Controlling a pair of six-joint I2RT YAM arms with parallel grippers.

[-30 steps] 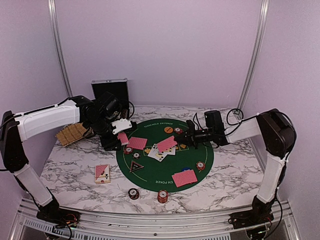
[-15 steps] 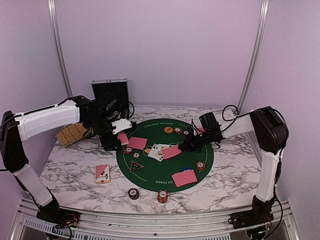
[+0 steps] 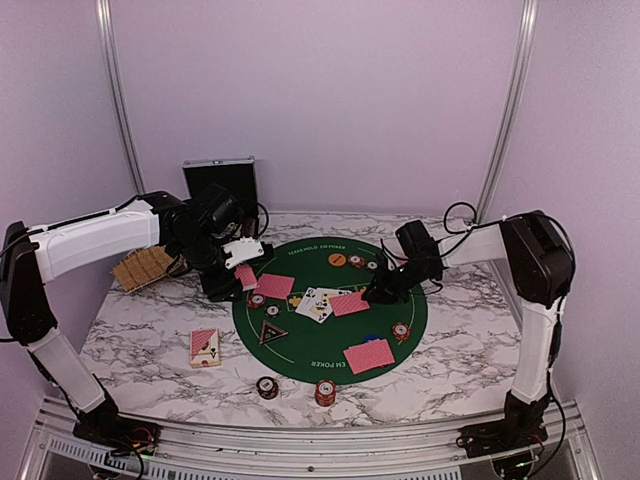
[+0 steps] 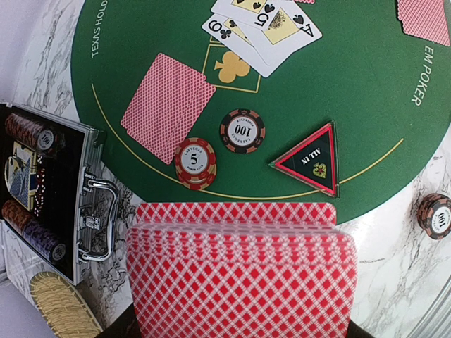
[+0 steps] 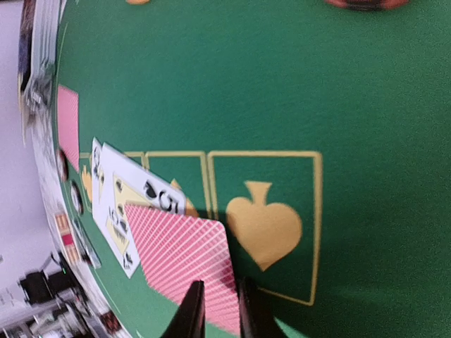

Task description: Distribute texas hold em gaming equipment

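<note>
Red-backed and face down, the single card (image 5: 180,257) lies on the green felt mat (image 5: 331,84), directly beneath the right gripper (image 5: 218,313). That gripper's fingers stand a narrow gap apart over the card's near edge, and we see nothing clasped between them. The card's far end overlaps the face-up cards (image 5: 120,197) just beyond that gripper. We see the left gripper (image 3: 240,268) pressed together on a deck of red-backed cards (image 4: 239,274), slightly fanned, near the mat's rim. Just ahead of it lie a red-white chip (image 4: 195,162), a dark chip (image 4: 242,130) and the triangular black button (image 4: 313,156). Off to that gripper's side the open silver case (image 4: 88,190) rests on the marble counter (image 4: 394,282)
</note>
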